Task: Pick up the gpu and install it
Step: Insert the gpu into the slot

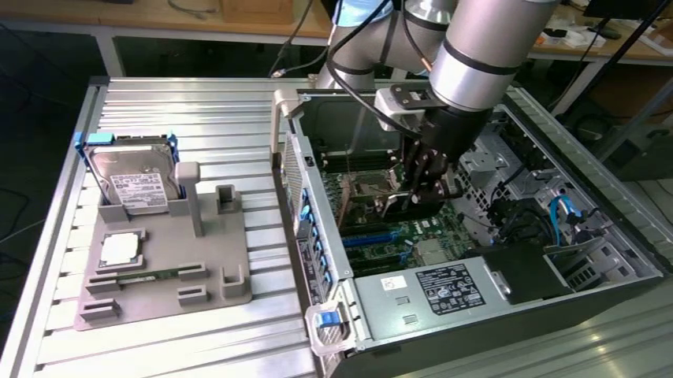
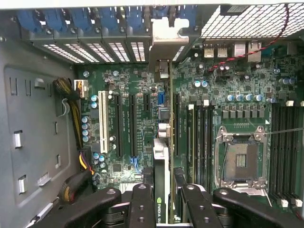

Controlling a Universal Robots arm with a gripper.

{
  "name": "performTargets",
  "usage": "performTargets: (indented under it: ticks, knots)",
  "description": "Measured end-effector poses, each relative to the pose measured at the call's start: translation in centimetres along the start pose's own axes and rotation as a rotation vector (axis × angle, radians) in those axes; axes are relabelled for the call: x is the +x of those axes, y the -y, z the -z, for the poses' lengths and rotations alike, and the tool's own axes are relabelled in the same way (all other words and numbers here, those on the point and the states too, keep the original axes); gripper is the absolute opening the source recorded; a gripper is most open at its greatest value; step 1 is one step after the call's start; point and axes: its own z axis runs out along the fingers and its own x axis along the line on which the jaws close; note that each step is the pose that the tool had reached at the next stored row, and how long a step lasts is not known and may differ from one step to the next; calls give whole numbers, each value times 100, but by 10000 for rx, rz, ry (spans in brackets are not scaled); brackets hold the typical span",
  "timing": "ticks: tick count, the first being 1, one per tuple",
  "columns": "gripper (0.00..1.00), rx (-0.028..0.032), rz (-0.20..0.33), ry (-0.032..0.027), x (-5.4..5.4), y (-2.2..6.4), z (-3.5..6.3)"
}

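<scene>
Two fingers of my pincer are squeezed in on the gpu, one on each flat face, so yep, I've got it clamped. From the wrist view the card is edge-on, just a slim strip standing on its long edge over the motherboard. Its long axis runs straight away from my grip toward the rear wall of the pc case. The silver bracket is the far end, right up at the row of blue-clipped slot covers. The strip lines up along one of the long black slots, with the white slot off to one side and the cpu socket off to the other. Can't tell whether its bottom edge is actually in the slot or just above it.

In the exterior view my arm comes in from the top, wrist folded over, pincer pointing down into the open case, roughly mid-board. The case lies on its side on the ribbed tabletop. Well apart, toward the exterior view's left, the grey holder has the hard drive propped in it and a green memory stick lying flat.
</scene>
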Motion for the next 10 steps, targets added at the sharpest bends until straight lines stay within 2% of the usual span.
performTargets:
  ticks: [6,10]
  knots:
    - [27,87,-1,3,8,-19,-69]
    - [27,93,-1,3,9,-83,-105]
